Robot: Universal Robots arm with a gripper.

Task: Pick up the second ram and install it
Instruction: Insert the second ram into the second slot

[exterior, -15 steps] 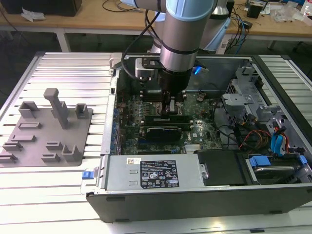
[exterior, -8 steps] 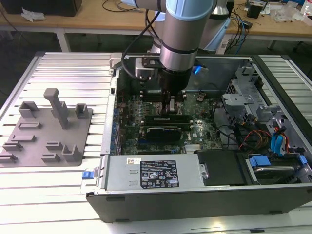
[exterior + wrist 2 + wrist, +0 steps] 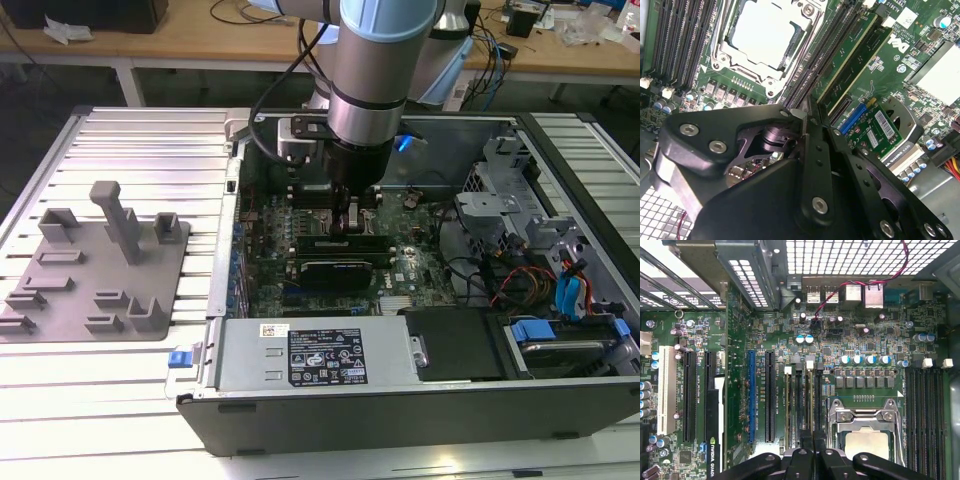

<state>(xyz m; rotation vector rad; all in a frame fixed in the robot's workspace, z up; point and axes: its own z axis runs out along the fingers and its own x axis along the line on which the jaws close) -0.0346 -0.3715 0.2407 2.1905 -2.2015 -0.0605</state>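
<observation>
Two long green sticks stand edge-up side by side in the black memory slots beside the CPU socket [image 3: 765, 35]. The second ram [image 3: 847, 56] is the stick nearer the socket, and the other stick [image 3: 863, 65] is right beside it. My gripper [image 3: 804, 116] is shut, with its tips over about the middle of the second ram's length and nothing visible between them. In the exterior view the gripper [image 3: 350, 222] points straight down onto the motherboard inside the open computer case [image 3: 400, 400]. The first wrist view has the shut gripper [image 3: 812, 444] over the slots beside the CPU socket [image 3: 867, 440].
A black expansion card [image 3: 345, 268] lies just in front of the slots. Drive cages and cables [image 3: 520, 240] crowd the case on the exterior view's right. A grey holder tray [image 3: 95, 270] sits on the slatted table on the exterior view's left. More black memory slots [image 3: 677, 40] flank the socket's other side.
</observation>
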